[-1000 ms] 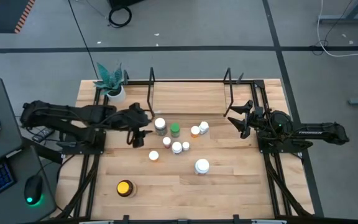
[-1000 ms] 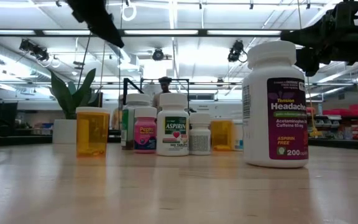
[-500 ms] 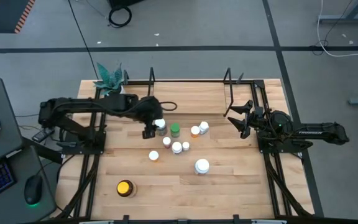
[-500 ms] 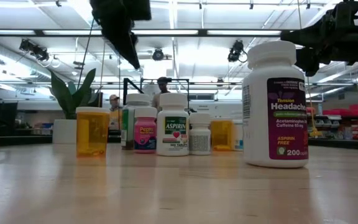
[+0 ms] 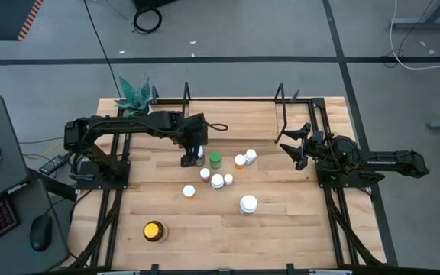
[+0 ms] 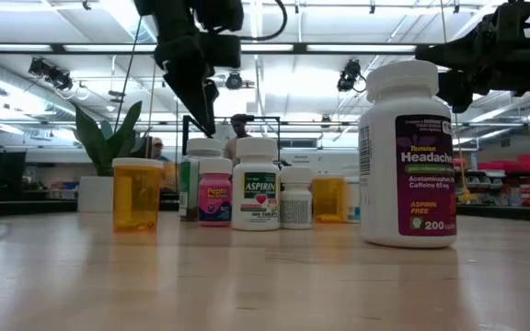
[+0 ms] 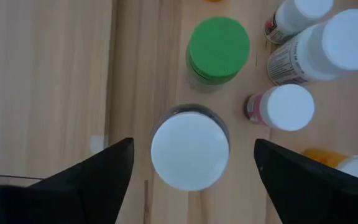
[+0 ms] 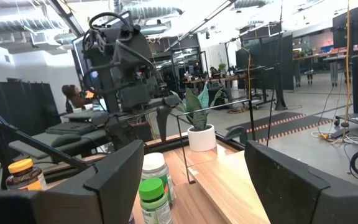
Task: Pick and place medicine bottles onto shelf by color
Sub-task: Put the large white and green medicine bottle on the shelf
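Your left gripper [image 7: 190,180] hangs wide open over the white-capped bottle [image 7: 190,151] (nearest the shelf [image 5: 231,114], back of the bench); it's light, rigid and slick, so clamp below the cap.

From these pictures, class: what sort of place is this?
Probably a robotics lab in an open workshop hall: two robot arms at a wooden table, exposed ceiling ducts, and desks behind.

Small bottle labels [image 5: 218,181]: too small to read in the high view.
Rear bottles [image 6: 328,199]: partly hidden in the low view.
Orange bottle [image 7: 342,164]: cut off by the frame edge.
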